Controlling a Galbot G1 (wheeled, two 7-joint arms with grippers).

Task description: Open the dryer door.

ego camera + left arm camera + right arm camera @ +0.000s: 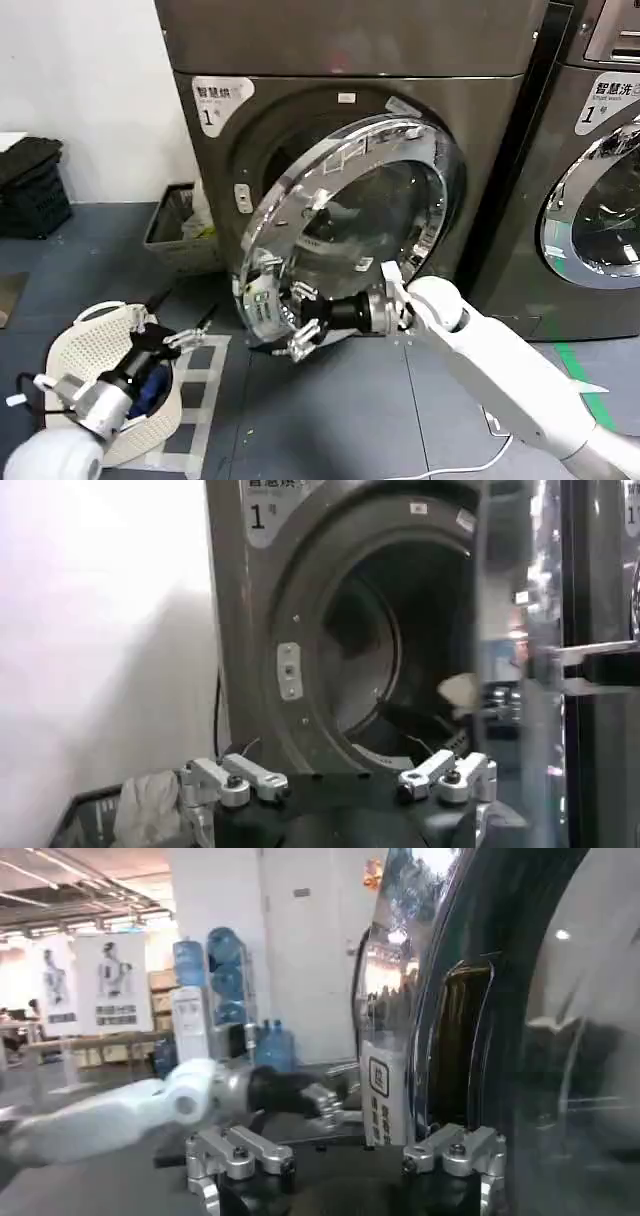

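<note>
**Door swung partway, right claw at its lower edge**

Grey flooring runs in front of two side-by-side machines, and the one you face has its drum opening exposed. The dryer door (pixel 350 225) already stands well off the cabinet, hinged on the side toward the neighbouring machine (pixel 600 190), its chrome ring tilted toward you and the clear inner bowl showing through.

Your right claw (pixel 297 325) sits at the door's lower free edge, just below the rim. In the right wrist view the fingers (pixel 240 1153) are spread apart with the door's edge rising just ahead of them, so it grips nothing; I cannot tell whether a finger touches the rim.

Your left claw (pixel 185 335) hangs low and well apart from the door, above a white laundry basket (pixel 95 345) on the floor. Its fingers (pixel 235 777) are spread too, and beyond them you look straight into the dark drum (pixel 400 650).

By my reading, you are in the swinging step, past unlatching. The next move calls for carrying the free edge further along its arc, away from the drum opening. Keep contact on the rim rather than the glass, and follow the hinge's curve so the claw does not slip off the chrome.
</note>
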